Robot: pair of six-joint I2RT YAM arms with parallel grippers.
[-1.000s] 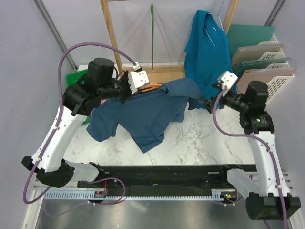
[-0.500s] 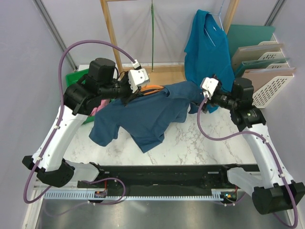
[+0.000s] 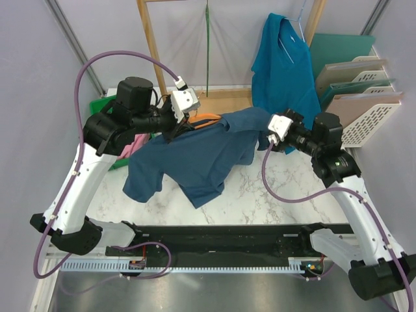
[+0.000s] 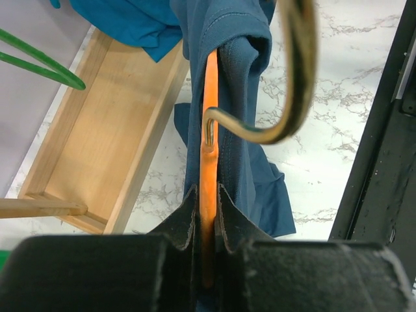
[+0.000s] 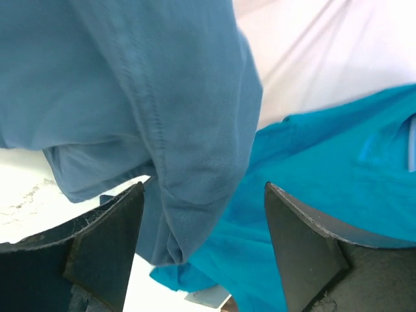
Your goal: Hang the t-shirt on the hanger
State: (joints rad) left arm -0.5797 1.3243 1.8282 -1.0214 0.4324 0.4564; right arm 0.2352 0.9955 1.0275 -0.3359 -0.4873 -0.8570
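The navy t-shirt (image 3: 195, 156) hangs draped over the orange hanger (image 3: 205, 119), held above the marble table. My left gripper (image 3: 174, 128) is shut on the hanger; in the left wrist view the orange bar (image 4: 209, 162) runs between the jaws, with its metal hook (image 4: 292, 84) and the shirt (image 4: 244, 84) beyond. My right gripper (image 3: 265, 138) is open at the shirt's right shoulder. In the right wrist view a fold of navy cloth (image 5: 188, 143) hangs between the spread fingers (image 5: 110, 240), not pinched.
A teal-blue shirt (image 3: 281, 65) hangs at the back right, right behind my right gripper. A green hanger (image 3: 207, 39) hangs on the wooden rack (image 3: 153, 52). A green bin (image 3: 104, 107) and pink garment (image 3: 133, 146) sit at left. File racks (image 3: 364, 97) stand at far right.
My right arm has moved slightly left at the shirt's right shoulder. The left gripper has stayed nearly still with the hanger.
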